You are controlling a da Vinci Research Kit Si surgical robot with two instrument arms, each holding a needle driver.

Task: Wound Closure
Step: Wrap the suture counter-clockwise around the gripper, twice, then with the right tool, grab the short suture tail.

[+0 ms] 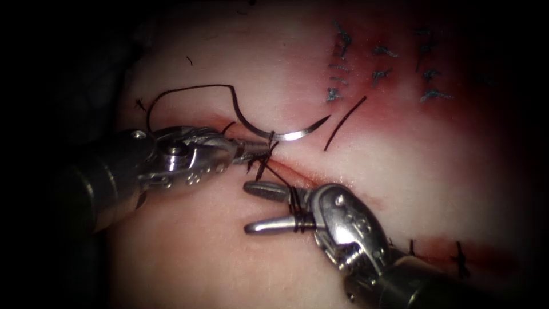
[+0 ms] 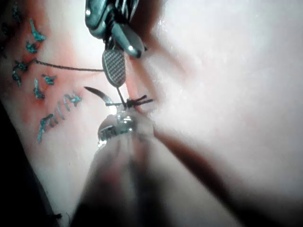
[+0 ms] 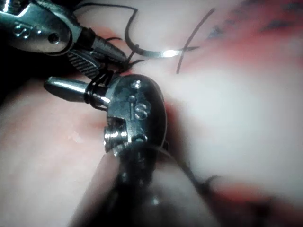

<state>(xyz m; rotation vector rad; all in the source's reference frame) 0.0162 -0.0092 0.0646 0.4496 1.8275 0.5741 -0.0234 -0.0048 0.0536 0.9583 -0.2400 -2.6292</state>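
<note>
The curved needle [image 1: 286, 135] lies free on the tissue [image 1: 229, 263], just beyond the cut [image 1: 297, 176], held by neither tool. Its thread [image 1: 189, 87] loops back over the tissue on the left. My left tool [image 1: 254, 152] reaches in from the left, jaws shut on the thread right at the cut, below the needle's middle. My right tool [image 1: 251, 207] comes from the lower right with its jaws open and thread wraps [image 1: 296, 210] wound around both. The right wrist view shows these wraps [image 3: 97, 92] and the needle [image 3: 161, 54]. The left wrist view shows the needle's tip [image 2: 94, 92].
A loose cut piece of thread [image 1: 343, 123] lies right of the needle's tip. Blue stitch marks [image 1: 380, 71] and red fluid [image 1: 389, 109] cover the upper right tissue. Earlier dark stitches [image 1: 460, 257] cross the cut at the lower right.
</note>
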